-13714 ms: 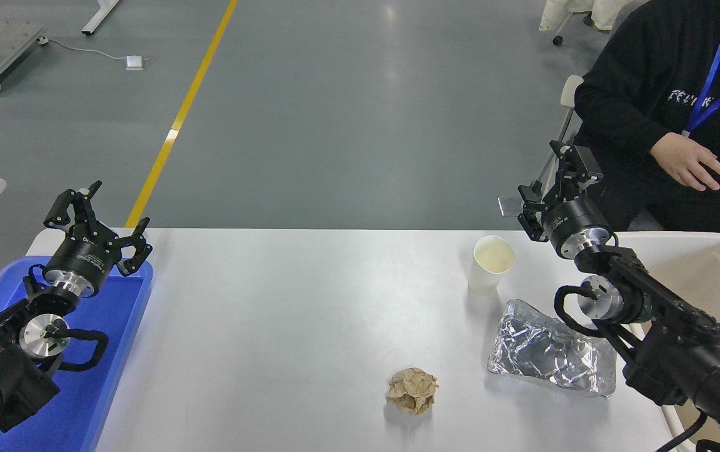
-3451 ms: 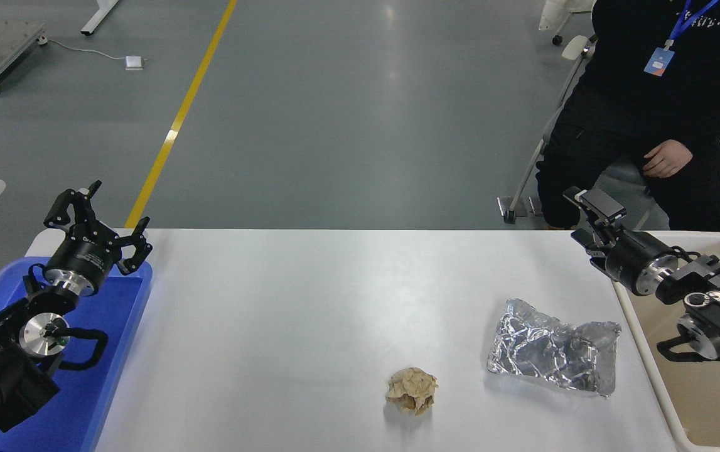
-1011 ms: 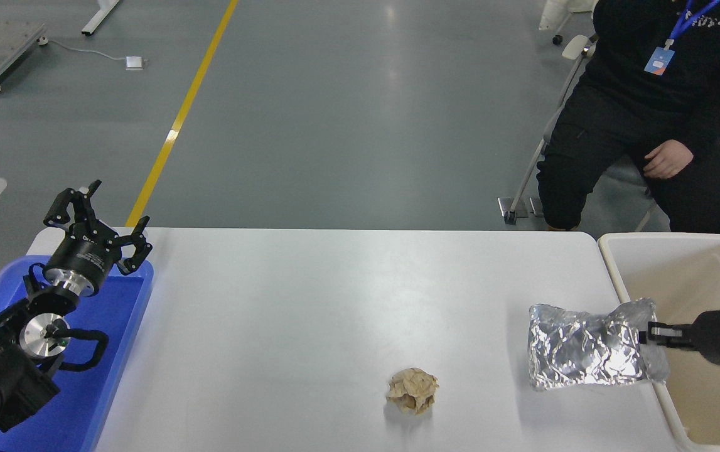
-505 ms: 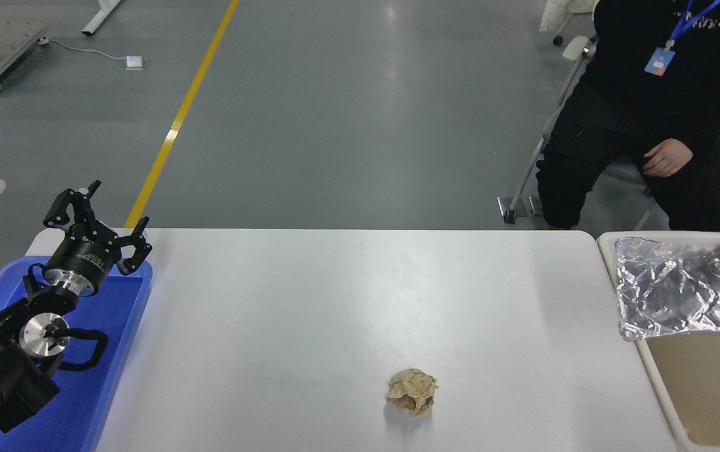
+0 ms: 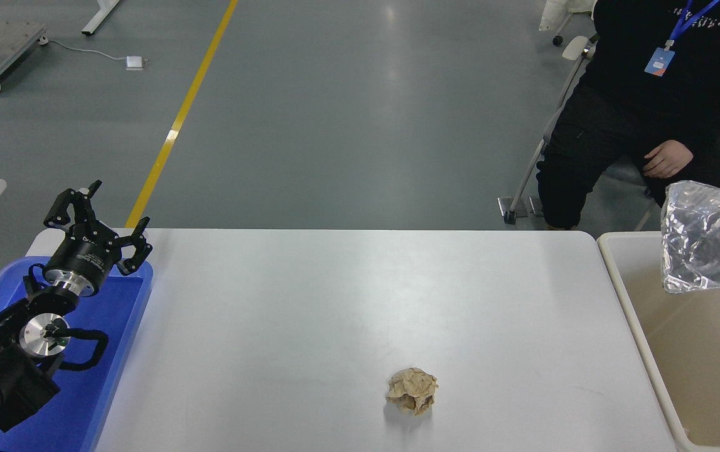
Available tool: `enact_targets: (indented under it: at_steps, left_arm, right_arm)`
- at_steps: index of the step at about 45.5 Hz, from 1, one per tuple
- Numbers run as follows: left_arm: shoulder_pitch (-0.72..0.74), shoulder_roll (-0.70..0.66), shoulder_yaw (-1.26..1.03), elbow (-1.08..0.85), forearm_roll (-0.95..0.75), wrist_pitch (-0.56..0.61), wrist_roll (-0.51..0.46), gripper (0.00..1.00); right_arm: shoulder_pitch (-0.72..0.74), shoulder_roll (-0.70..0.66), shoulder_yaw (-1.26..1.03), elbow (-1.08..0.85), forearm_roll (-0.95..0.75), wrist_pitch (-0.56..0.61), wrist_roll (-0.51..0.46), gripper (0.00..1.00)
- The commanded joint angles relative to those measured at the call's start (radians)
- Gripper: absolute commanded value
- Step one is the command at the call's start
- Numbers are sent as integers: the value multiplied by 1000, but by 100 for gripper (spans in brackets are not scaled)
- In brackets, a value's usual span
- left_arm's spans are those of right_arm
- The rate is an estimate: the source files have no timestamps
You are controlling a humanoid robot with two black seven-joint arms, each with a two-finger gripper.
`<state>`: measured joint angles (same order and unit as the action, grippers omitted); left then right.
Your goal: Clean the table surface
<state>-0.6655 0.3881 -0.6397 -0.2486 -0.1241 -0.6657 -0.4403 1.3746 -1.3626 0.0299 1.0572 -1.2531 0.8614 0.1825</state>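
Observation:
The white table surface (image 5: 309, 301) fills the middle of the head view. A crumpled tan paper ball (image 5: 412, 390) lies on it near the front, right of centre. A shiny silver foil bag (image 5: 711, 237) hangs in the air at the right edge, above the beige bin (image 5: 698, 351). Whatever holds the bag is cut off by the picture's edge, and my right gripper is out of view. My left gripper (image 5: 97, 213) is parked open at the lower left, over the far end of the blue tray (image 5: 108, 351).
A person in black with a blue lanyard sits on a chair (image 5: 560, 119) beyond the table's far right corner, one hand (image 5: 666, 158) resting on a knee. A yellow floor line (image 5: 181, 113) runs past the far side.
The foil bag has risen and moved further right over the bin, now partly cut off by the picture's edge. The left arm and the paper ball have not moved.

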Motion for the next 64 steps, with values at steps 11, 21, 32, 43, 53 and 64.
enact_targets:
  at_steps: [11, 21, 32, 43, 53, 64]
  left_arm:
    - [0, 0, 0, 0, 1, 0, 0, 100]
    - [0, 0, 0, 0, 1, 0, 0, 100]
    - [1, 0, 0, 0, 1, 0, 0, 100]
    - [1, 0, 0, 0, 0, 0, 0, 100]
    - [0, 0, 0, 0, 1, 0, 0, 100]
    - [0, 0, 0, 0, 0, 0, 0, 100]
  right_arm:
    - [-350, 398, -10, -594, 208, -284, -2, 0]
    - [-509, 640, -12, -885, 359, -459, -2, 0]
    - [-631, 816, -12, -1022, 481, -676, -43, 0]
    - [-709, 912, -12, -1039, 575, -812, -127, 0]
    - [-715, 947, -5, -1037, 684, -869, -204, 68]
    - [-713, 942, -8, -1036, 765, -869, -204, 100]
